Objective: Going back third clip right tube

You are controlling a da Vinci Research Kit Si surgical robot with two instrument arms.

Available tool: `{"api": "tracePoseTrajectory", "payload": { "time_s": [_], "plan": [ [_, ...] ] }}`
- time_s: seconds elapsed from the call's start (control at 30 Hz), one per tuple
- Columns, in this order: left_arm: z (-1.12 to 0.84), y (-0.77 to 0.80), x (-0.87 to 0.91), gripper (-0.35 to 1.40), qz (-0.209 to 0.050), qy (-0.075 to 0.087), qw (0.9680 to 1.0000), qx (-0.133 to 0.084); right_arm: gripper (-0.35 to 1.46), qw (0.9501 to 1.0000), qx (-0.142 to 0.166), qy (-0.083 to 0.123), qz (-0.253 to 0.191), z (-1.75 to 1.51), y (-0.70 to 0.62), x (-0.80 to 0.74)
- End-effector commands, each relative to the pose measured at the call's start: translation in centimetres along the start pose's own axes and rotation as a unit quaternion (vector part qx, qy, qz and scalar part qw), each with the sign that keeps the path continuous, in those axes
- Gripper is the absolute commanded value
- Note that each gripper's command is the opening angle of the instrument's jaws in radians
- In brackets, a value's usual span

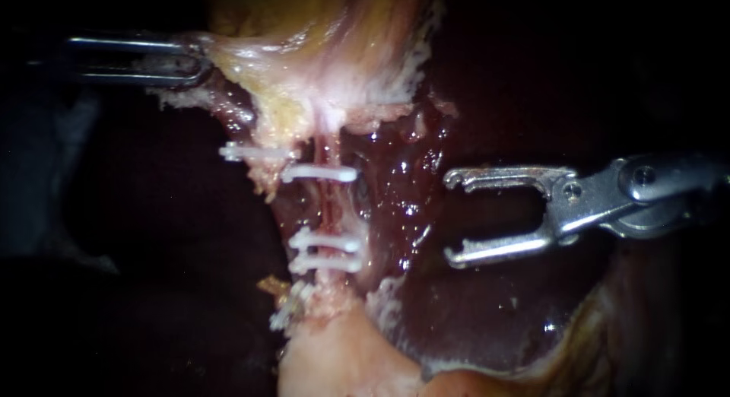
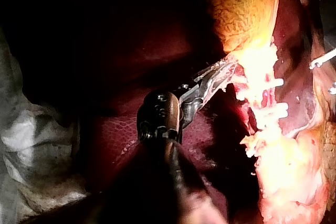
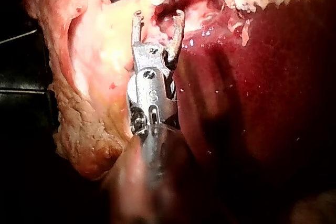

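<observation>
Right instrument: jaws wide apart and empty, pointing toward the right tube but well clear of it, over the dark red liver. The right wrist view confirms the same instrument has nothing between its jaws. The right tube runs upright through the middle of the endoscope view and carries three white clips set across it: one higher up, and two close together lower down. A separate clip sits on a strand to the left of the tube, near its upper end. Left instrument: jaws closed on pale tissue above the clips, which is held taut. In the left wrist view, this instrument meets that brightly lit tissue beside the clipped tube.
</observation>
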Motion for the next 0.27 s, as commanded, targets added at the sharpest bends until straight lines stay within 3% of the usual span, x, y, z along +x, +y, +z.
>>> {"api": "tracePoseTrajectory", "payload": {
  "time_s": [0.03,0.27],
  "plan": [
    [0.01,0.0,-0.01,-0.35,0.0,-0.001,1.0,0.001,0.5,1.0,0.0,0.0,0.0,0.0,0.0,0.0],
    [-0.01,0.0,-0.02,-0.35,0.0,-0.002,1.0,-0.001,0.5,1.0,0.0,0.0,0.0,0.01,0.0,0.0]
  ]
}}
